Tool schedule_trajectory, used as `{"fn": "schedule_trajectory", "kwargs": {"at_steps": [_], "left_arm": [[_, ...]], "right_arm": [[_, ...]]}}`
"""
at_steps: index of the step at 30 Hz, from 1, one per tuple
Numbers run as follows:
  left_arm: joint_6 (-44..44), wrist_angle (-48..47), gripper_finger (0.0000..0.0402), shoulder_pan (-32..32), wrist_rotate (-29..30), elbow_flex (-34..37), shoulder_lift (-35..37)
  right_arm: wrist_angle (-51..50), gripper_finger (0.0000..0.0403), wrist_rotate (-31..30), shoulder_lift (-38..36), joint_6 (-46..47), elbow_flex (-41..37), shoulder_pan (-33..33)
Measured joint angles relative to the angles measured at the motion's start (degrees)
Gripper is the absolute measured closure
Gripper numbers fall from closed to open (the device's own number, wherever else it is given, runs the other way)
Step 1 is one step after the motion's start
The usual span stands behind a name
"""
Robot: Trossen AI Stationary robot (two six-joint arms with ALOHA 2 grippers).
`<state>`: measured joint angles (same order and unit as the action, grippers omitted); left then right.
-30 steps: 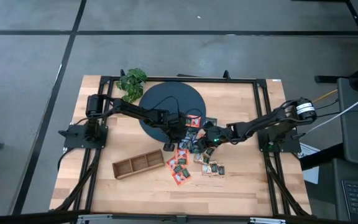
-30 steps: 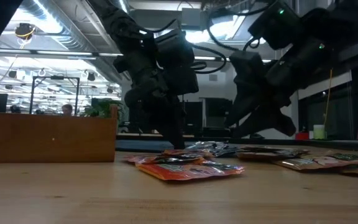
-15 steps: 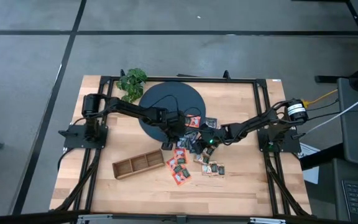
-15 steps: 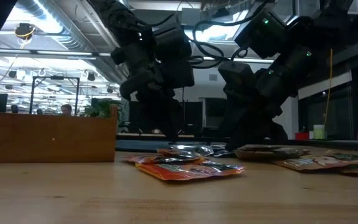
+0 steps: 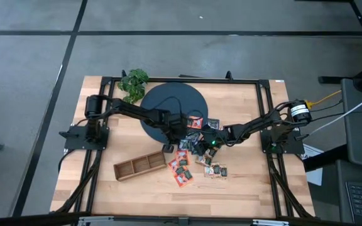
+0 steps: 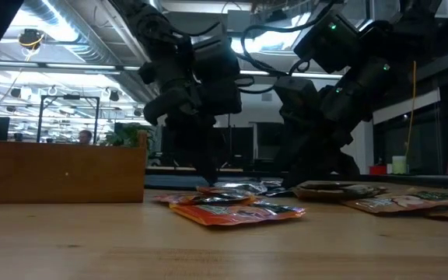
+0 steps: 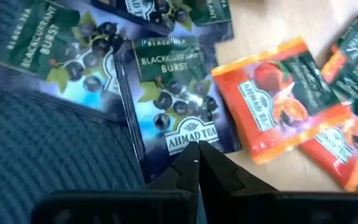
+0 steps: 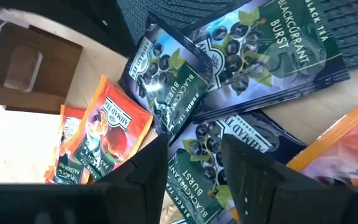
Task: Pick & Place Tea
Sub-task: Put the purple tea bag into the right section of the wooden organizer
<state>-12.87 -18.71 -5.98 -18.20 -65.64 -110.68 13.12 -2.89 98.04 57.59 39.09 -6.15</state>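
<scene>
1. The wooden compartment tray (image 5: pixel 139 166) lies at the near left of the table, apart from the scattered sachets; whether its compartments hold anything I cannot tell.
2. The left gripper (image 5: pixel 170 140) hangs at the near edge of the dark disc (image 5: pixel 168 100), its fingers pressed together with nothing between them. In the left wrist view they point at a dark blackcurrant tea sachet (image 7: pixel 179 106) that lies partly on the disc, just beside an orange-red sachet (image 7: pixel 272 99).
3. The tea sachets (image 5: pixel 187 163) are spread from the disc's near edge across the table middle, many overlapping.
4. The right gripper (image 5: pixel 207 142) is low over that pile, jaws parted. Its wrist view shows the fingers straddling a blackcurrant sachet (image 8: pixel 194 158) without clearly pinching it.
5. Judged step: the right arm appears to be picking, about to grasp. The next move likely calls for closing on one sachet's edge alone, since neighbours overlap it and could lift along.
</scene>
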Motion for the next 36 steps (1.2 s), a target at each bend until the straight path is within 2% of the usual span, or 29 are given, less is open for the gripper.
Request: {"fn": "schedule_trajectory", "kwargs": {"at_steps": [18, 32, 36], "left_arm": [[1.5, 5.4, 0.0399, -0.1, -0.1, -0.1, -2.6], [3.1, 7.0, 0.0400, -0.1, 0.3, 0.0, -2.7], [2.6, 7.0, 0.0397, -0.1, 0.3, 0.0, -2.8]], "right_arm": [[1.0, 0.0251, 0.0, 0.6, 2.0, 0.0, 0.0], [6.3, 0.0251, -0.1, 3.9, 1.9, 0.1, 0.0], [6.3, 0.0269, 0.0, 4.0, 1.4, 0.0, 0.0]]}}
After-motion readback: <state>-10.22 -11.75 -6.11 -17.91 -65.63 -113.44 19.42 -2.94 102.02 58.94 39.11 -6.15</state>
